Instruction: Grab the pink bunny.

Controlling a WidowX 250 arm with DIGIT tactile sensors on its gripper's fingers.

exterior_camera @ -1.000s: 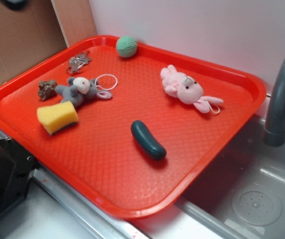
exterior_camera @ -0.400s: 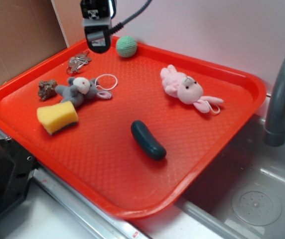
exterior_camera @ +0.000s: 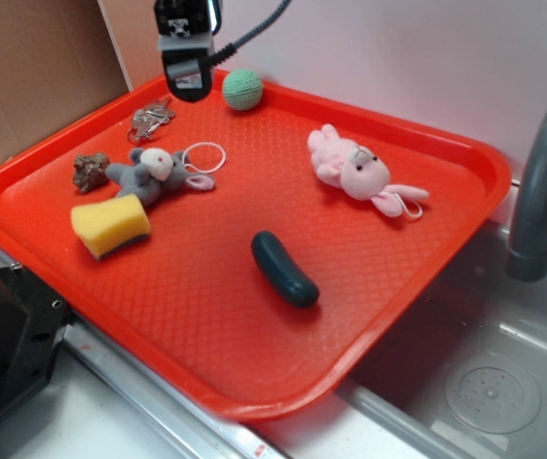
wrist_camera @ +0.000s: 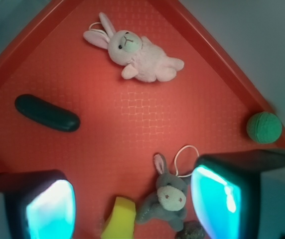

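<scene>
Listing L to R, exterior view, all lying on red tray (exterior_camera: 426, 277):

- Brown lump (exterior_camera: 90, 172), sitting far L, near tray rim.
- Yellow sponge (exterior_camera: 110, 226), lying just in front of grey plush.
- Grey plush animal (exterior_camera: 154, 174), white face, touching sponge; thin white loop trailing to its R.
- Metal keys/clip bundle (exterior_camera: 151, 119), lying back L, nearly under tool.
- Tool (exterior_camera: 186, 88), hanging above back-L corner of tray, holding nothing. Wrist view: both pads (wrist_camera: 50, 209) showing wide apart w/ sponge and grey plush betw. them, so standing well open.
- Green knit ball (exterior_camera: 243, 89), resting at back rim, just R of tool.
- Dark green pickle-shaped item (exterior_camera: 284, 270), lying mid-tray toward front, long axis running diag.
- Pink bunny (exterior_camera: 353, 166), lying flat on R half of tray, well apart from tool, clear of all other items. Ears + white string pointing toward R rim, body/legs pointing back toward tool side.

Key relation, judged: bunny lying to R of and nearer the front than tool, across open tray, no obstacle betw. Wrist view: bunny (wrist_camera: 132, 54) appearing far up frame, long axis running roughly parallel to the line joining the pads, so prob. needing wrist rotation approx. a quarter turn for closing across the narrow torso rather than along body length. Then traversing R, descending. Task step: approach, not yet started closing in.
</scene>
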